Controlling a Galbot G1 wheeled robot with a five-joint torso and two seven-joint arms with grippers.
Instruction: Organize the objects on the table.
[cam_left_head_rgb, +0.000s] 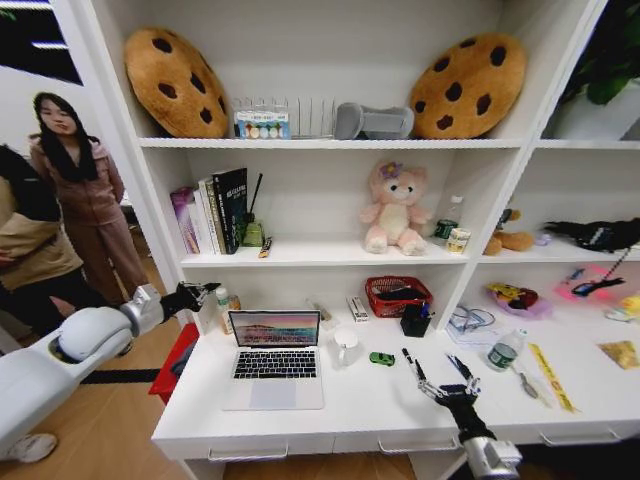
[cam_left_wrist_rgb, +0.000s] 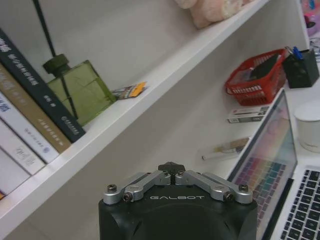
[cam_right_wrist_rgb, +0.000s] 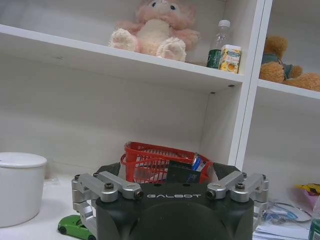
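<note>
Right gripper (cam_left_head_rgb: 447, 383) hovers low over the table (cam_left_head_rgb: 370, 410) with its fingers spread wide, gripping nothing, to the right of the laptop (cam_left_head_rgb: 274, 357). 2 marker pens (cam_left_head_rgb: 411, 362) lie just beyond it, and the green toy car (cam_left_head_rgb: 382, 358) sits between them and the laptop. Left gripper (cam_left_head_rgb: 212, 291), pinched closed and empty, hangs to the left of the laptop.

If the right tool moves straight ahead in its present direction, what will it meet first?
Probably the red mesh basket and the black pen holder before it, at the desk's back. The right tool is open; the green toy car lies off to one side. Depth is uncertain.
</note>
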